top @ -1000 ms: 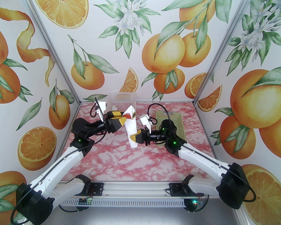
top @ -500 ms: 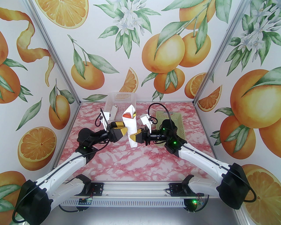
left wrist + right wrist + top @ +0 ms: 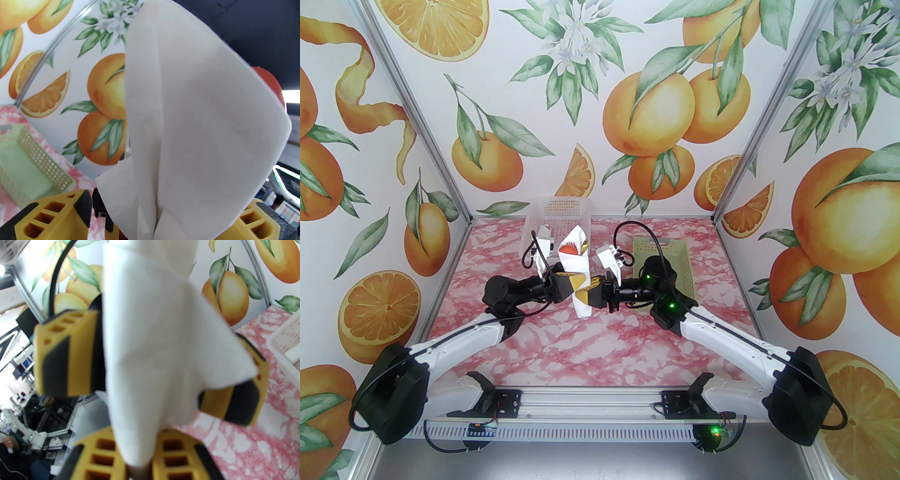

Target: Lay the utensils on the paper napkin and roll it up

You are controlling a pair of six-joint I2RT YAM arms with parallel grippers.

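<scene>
1. The paper napkin, rolled into a white cone, stands upright in the air above the middle of the table, nearer its far edge
2. The red-orange bowl of a spoon shows in the cone's open top
3. The right gripper is clamped on the roll's lower part
4. The left gripper straddles the roll just above; I cannot tell whether its fingers press it
5. A white basket sits at the far edge, a green basket toward the far right corner
</scene>
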